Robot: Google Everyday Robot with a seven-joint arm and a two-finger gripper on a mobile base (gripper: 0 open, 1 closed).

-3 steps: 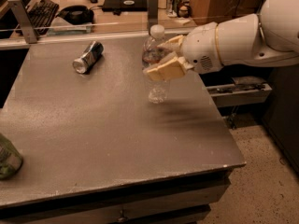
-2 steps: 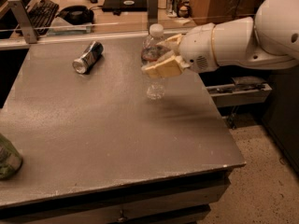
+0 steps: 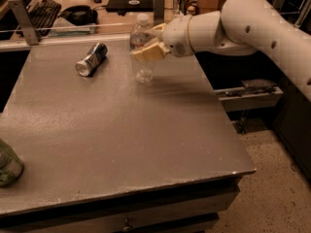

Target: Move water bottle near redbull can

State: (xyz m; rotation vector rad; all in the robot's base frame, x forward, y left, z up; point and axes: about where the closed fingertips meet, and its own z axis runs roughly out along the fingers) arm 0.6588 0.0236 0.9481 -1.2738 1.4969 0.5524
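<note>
Grip comes first at this step: the gripper [image 3: 147,43] is at the far edge of the table [image 3: 146,144], a little right of its middle. Its tan fingers [image 3: 146,55] are closed across the upper body of the water bottle [image 3: 144,72], which stands upright with its white cap showing above them. Whether the base is clear of the surface cannot be told. The redbull can [image 3: 91,58] lies on its side toward the far left corner, apart from the bottle with bare table between them. Done well, the carry would run leftward along the far edge, low and level, without tilting the bottle. It should stop just short of the can, since a can lying on its side would probably roll if nudged. Setting the base flat before loosening the fingers should keep the bottle from toppling.
</note>
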